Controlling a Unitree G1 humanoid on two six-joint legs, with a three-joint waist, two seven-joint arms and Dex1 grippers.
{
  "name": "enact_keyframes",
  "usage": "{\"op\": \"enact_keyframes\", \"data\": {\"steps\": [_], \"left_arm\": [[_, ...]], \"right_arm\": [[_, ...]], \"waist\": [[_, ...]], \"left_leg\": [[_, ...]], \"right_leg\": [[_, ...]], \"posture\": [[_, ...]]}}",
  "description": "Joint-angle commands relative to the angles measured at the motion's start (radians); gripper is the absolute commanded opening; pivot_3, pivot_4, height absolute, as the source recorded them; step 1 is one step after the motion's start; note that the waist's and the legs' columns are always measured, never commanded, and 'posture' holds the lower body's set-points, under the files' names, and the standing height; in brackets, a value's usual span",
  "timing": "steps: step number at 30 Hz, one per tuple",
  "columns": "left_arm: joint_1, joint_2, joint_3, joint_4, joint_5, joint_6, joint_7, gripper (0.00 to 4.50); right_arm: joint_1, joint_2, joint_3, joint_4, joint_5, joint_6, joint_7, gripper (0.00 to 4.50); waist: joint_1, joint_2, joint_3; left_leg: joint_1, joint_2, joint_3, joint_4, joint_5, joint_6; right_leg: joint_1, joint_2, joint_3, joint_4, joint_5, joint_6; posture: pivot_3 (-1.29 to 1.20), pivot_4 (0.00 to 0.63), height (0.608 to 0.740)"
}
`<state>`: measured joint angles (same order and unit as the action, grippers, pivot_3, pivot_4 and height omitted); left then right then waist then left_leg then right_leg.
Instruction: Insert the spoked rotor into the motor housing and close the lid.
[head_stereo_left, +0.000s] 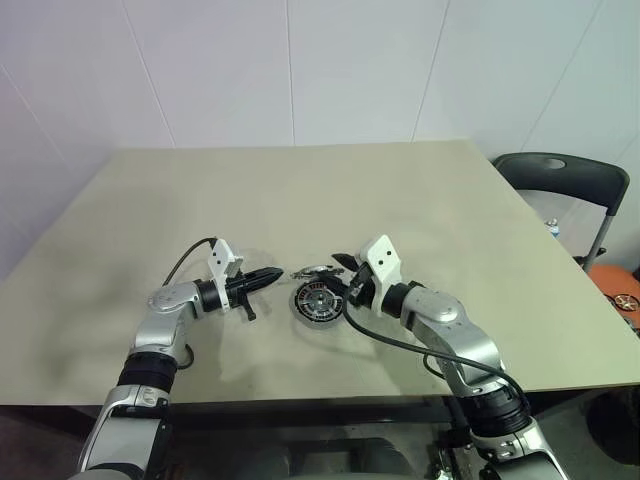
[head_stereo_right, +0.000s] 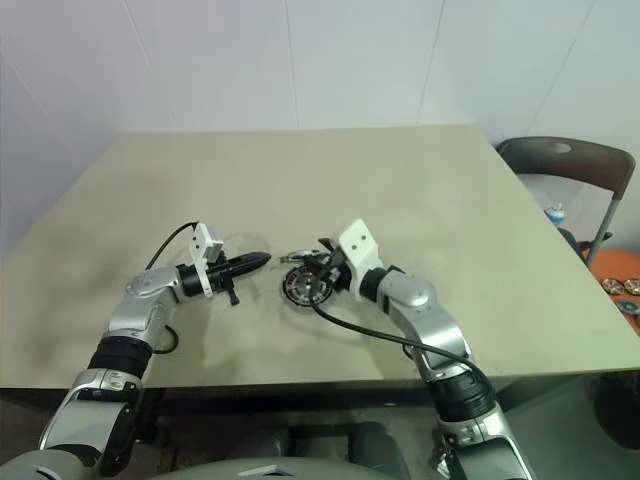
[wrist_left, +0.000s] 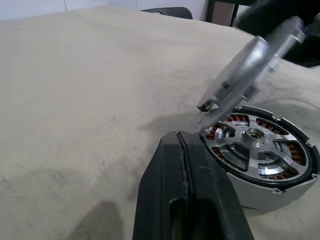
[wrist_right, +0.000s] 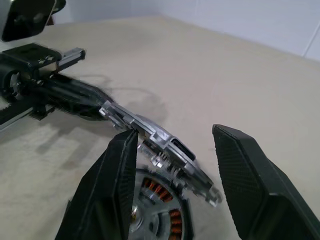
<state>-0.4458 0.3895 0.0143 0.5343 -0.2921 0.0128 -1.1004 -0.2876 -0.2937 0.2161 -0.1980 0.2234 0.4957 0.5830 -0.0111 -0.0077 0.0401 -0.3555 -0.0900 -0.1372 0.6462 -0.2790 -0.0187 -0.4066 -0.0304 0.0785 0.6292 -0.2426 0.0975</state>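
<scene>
The table (head_stereo_left: 420, 200) carries the motor housing (head_stereo_left: 318, 301) near its front edge, spoked rotor (wrist_left: 256, 145) seated inside. The lid (wrist_right: 160, 142) stands tilted over the housing's rim — not closed. Right gripper (wrist_right: 175, 185) sits just beside the housing, jaws parted either side of the lid, one finger (wrist_right: 117, 170) touching it. Left gripper (head_stereo_left: 268, 279) — shut, empty — points at the housing from the opposite side.

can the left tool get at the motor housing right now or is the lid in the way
Probably yes. The left tool, shut, sits just beside the motor housing with bare table between. The lid is tilted up over the housing's far side, so the near rim looks free.
</scene>
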Motion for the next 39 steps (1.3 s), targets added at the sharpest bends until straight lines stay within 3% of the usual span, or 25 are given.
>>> {"op": "enact_keyframes", "data": {"steps": [1, 8, 12, 15, 18, 22, 23, 39], "left_arm": [[-0.029, 0.006, 0.006, -0.004, 0.0, -0.015, -0.004, 0.0], [-0.033, 0.006, 0.003, 0.0, 0.002, -0.016, -0.011, 0.0], [-0.036, 0.002, 0.001, 0.005, 0.003, -0.016, -0.011, 0.0], [-0.037, -0.001, 0.0, 0.005, 0.004, -0.016, -0.01, 0.0], [-0.038, -0.002, 0.001, 0.004, 0.005, -0.015, -0.009, 0.0], [-0.04, 0.003, 0.006, -0.001, 0.002, -0.011, -0.011, 0.0], [-0.04, 0.004, 0.007, -0.002, 0.002, -0.01, -0.011, 0.0], [-0.036, 0.008, 0.008, -0.018, -0.001, -0.007, -0.009, 0.0]], "right_arm": [[0.016, -0.052, -0.022, -0.073, 0.086, 0.063, 0.095, 2.47], [0.044, -0.142, -0.085, -0.117, 0.216, 0.148, 0.191, 2.47], [-0.037, -0.048, -0.177, -0.019, 0.202, 0.117, 0.046, 2.47], [-0.074, -0.008, -0.145, 0.026, 0.138, 0.099, -0.017, 2.47], [-0.074, 0.01, -0.061, 0.027, 0.094, 0.094, -0.017, 3.04], [-0.086, 0.026, 0.016, 0.034, 0.05, 0.095, -0.018, 4.39], [-0.09, 0.03, 0.038, 0.036, 0.04, 0.096, -0.014, 4.45], [-0.087, -0.001, 0.136, 0.072, -0.075, 0.13, -0.006, 4.45]], "waist": [[0.001, 0.0, 0.0], [0.0, 0.0, 0.0], [-0.001, 0.0, 0.0], [0.001, -0.001, 0.0], [0.002, -0.001, 0.0], [0.001, -0.001, 0.0], [0.001, -0.001, 0.0], [0.0, -0.001, 0.0]], "left_leg": [[0.0, 0.0, 0.0, 0.0, 0.0, 0.0], [0.0, 0.0, 0.0, 0.0, 0.0, 0.0], [0.001, 0.001, 0.0, 0.0, 0.0, 0.0], [0.001, 0.001, 0.0, 0.001, 0.0, 0.0], [-0.001, 0.0, 0.0, -0.001, 0.0, 0.0], [-0.001, 0.0, 0.0, -0.001, 0.0, 0.0], [-0.001, 0.0, 0.0, 0.0, 0.0, 0.0], [0.0, 0.0, 0.0, 0.0, 0.0, 0.0]], "right_leg": [[0.0, 0.0, 0.0, 0.0, 0.0, 0.0], [0.001, -0.001, 0.0, 0.0, 0.0, 0.0], [0.001, 0.0, 0.0, 0.0, 0.0, 0.0], [0.001, 0.0, 0.0, 0.001, 0.0, 0.0], [-0.001, -0.001, 0.0, 0.0, 0.0, 0.0], [-0.002, -0.001, 0.0, 0.0, 0.0, 0.0], [-0.001, -0.001, 0.0, 0.0, 0.0, 0.0], [-0.001, 0.0, 0.0, 0.001, 0.0, 0.0]], "posture": [[0.0, 0.0, 0.74], [0.0, 0.0, 0.74], [0.0, 0.0, 0.74], [0.0, 0.0, 0.74], [0.0, 0.0, 0.74], [0.0, 0.0, 0.74], [0.0, 0.0, 0.74], [0.0, 0.0, 0.74]]}}
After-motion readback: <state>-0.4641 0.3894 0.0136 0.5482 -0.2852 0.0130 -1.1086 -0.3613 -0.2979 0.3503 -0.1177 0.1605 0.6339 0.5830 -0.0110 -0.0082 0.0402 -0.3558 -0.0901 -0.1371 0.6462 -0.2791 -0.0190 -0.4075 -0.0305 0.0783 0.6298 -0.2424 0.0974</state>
